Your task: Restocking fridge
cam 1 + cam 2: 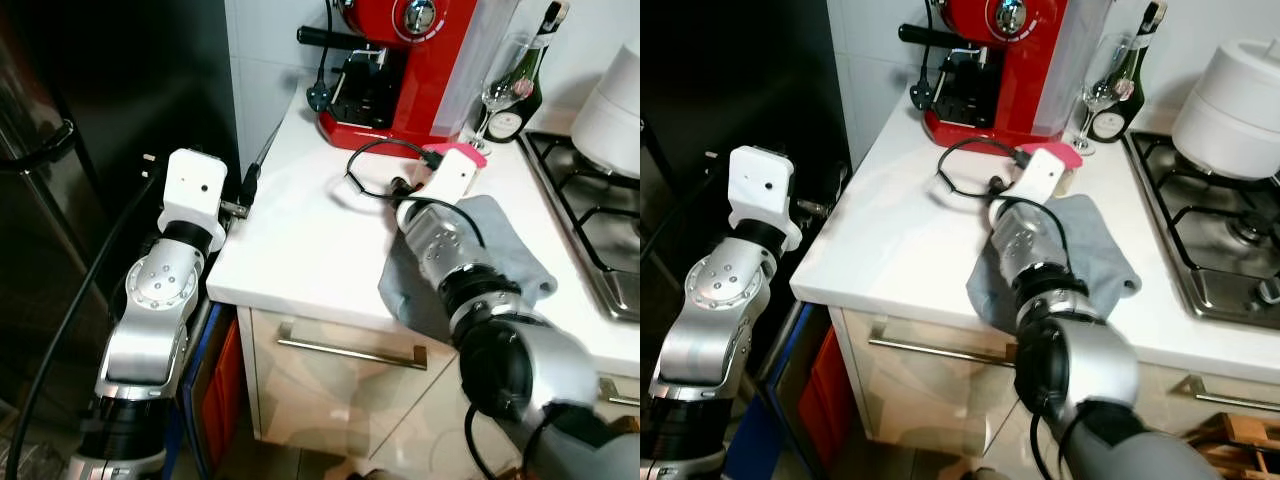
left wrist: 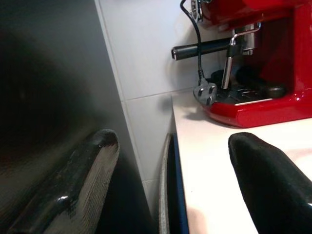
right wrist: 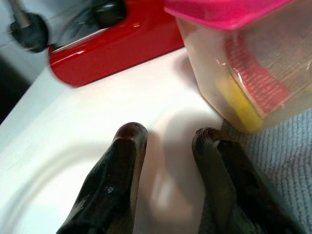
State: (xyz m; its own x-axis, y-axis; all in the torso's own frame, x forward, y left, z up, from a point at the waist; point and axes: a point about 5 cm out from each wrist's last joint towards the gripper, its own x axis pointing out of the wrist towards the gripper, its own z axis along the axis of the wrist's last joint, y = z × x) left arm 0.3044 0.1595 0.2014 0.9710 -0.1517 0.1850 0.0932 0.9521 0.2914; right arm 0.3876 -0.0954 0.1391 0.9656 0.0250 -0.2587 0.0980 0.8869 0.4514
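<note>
A clear tub with a pink lid (image 3: 243, 58) stands on the white counter (image 1: 300, 240), in front of the red espresso machine (image 1: 420, 70). My right gripper (image 3: 168, 134) hovers low over the counter just short of the tub, open, with nothing between its fingers. The right wrist (image 1: 450, 180) lies over a grey cloth (image 1: 510, 250). The dark fridge (image 1: 100, 120) stands left of the counter with its door closed. My left gripper (image 2: 173, 141) is open and empty, pointing into the gap between the fridge side and the counter edge.
A black cable (image 1: 370, 165) on my right arm loops above the counter by the espresso machine. A wine glass (image 1: 497, 90) and a dark bottle (image 1: 525, 80) stand behind the tub. The gas hob (image 1: 590, 200) with a white pot (image 1: 615, 100) is at the right.
</note>
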